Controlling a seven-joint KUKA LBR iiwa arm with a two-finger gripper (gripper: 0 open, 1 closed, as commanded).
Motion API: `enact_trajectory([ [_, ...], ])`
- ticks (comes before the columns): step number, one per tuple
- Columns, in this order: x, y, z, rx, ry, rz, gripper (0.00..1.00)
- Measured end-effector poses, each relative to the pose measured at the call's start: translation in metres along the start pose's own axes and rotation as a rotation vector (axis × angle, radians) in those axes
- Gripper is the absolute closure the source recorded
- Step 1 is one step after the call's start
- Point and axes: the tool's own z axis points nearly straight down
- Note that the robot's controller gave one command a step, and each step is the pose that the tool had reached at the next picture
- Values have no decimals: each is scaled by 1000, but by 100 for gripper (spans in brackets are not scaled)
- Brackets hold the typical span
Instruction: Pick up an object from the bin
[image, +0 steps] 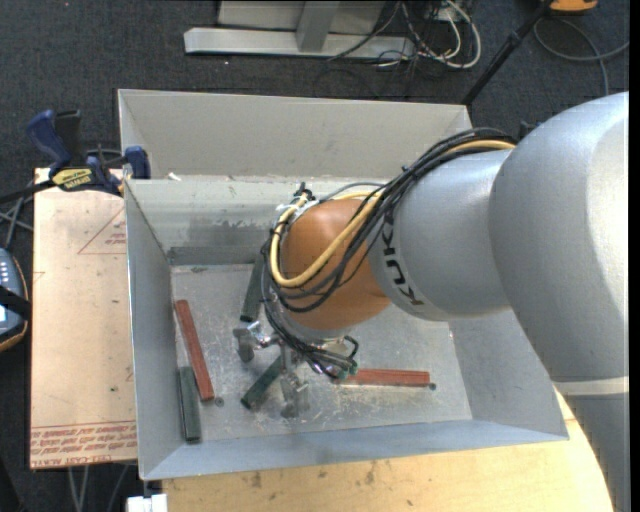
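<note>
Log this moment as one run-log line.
gripper low in bin | over short dark green stick | red stick beside

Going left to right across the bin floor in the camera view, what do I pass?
Long red-brown stick → gripper, with a dark piece under it → red stick lying crosswise. The dark grey stick overlaps the red-brown stick's span, so I leave it unplaced.

Grey metal bin (300, 445): floor contents.
We note a red-brown bar (194, 350) and a dark grey bar (188, 405) along the left wall, a dark green stick (262, 385) mid-front, and a red bar (385, 378) near the front right corner.
</note>
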Motion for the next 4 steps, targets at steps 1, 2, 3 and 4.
enact_trajectory([
  [1, -19, 6, 15, -1, 0, 43, 100],
  [2, -19, 6, 15, -1, 0, 43, 100],
  [3, -18, 6, 12, -2, 4, 44, 100],
  [4, -16, 7, -6, -2, 9, 44, 100],
])
